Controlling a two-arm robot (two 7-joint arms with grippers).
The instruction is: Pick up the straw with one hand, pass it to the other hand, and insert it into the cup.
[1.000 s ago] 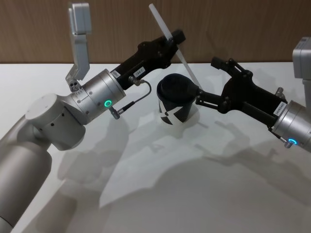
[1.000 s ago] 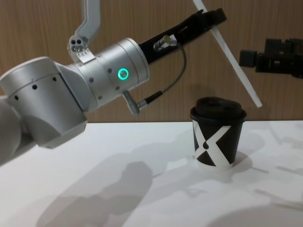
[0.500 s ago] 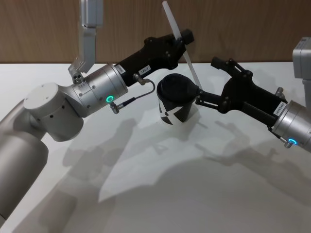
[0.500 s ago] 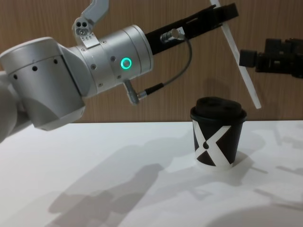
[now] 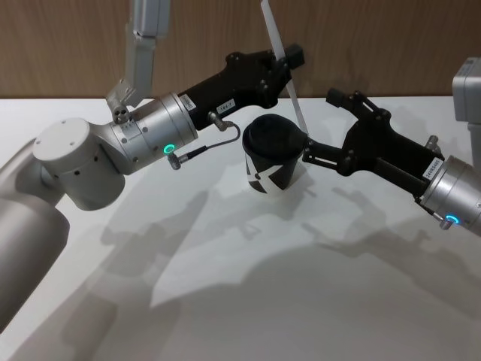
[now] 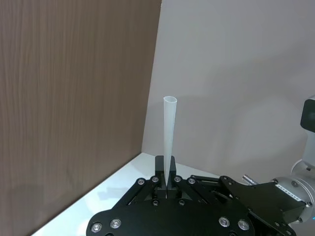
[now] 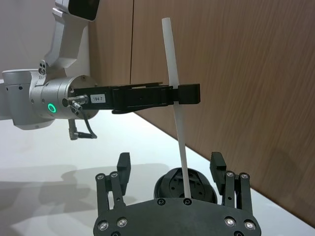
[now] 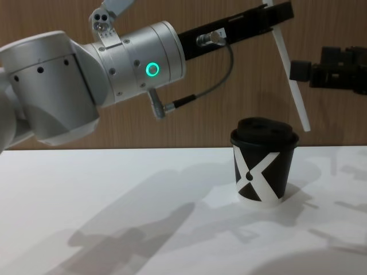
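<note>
The long white straw [image 5: 294, 101] [image 8: 292, 86] is held near its upper part by my left gripper [image 5: 289, 56] [image 8: 281, 12], which is shut on it. The straw hangs steeply tilted. Its lower end hovers just above the right edge of the cup's lid, not touching it. The black cup [image 5: 269, 162] [image 8: 264, 166] with the white X stands upright on the table. My right gripper [image 5: 319, 124] [image 7: 170, 162] is open just right of the cup. In the right wrist view the straw [image 7: 176, 113] passes between its spread fingers without touching them.
The white table [image 5: 248, 286] spreads out in front of the cup. A wooden wall [image 5: 376, 37] runs behind it. The thick silver left arm [image 5: 143, 139] with its grey cable [image 5: 218, 143] reaches across at the left.
My left gripper has carried the straw to the right and tipped it more upright, bringing its lower end closer over the cup's lid. The right gripper and the cup have not moved.
</note>
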